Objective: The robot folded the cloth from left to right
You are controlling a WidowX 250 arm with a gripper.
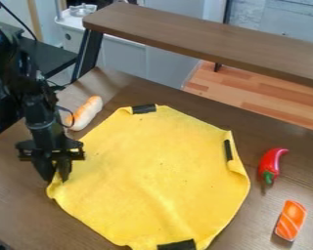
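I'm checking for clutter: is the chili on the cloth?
No, the chili lies on the table, apart from the cloth.

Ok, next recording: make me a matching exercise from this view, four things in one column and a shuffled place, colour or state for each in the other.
Things
1. Cloth
2. Toy pepper
3. Striped orange piece
4. Hand

Descriptions
A. Nearest the picture's lower right corner
B. At the left corner of the yellow fabric, as pictured
C. Red, with a green end
D. Spread out, with black patches along its edges

Right pairs: 1-D, 2-C, 3-A, 4-B
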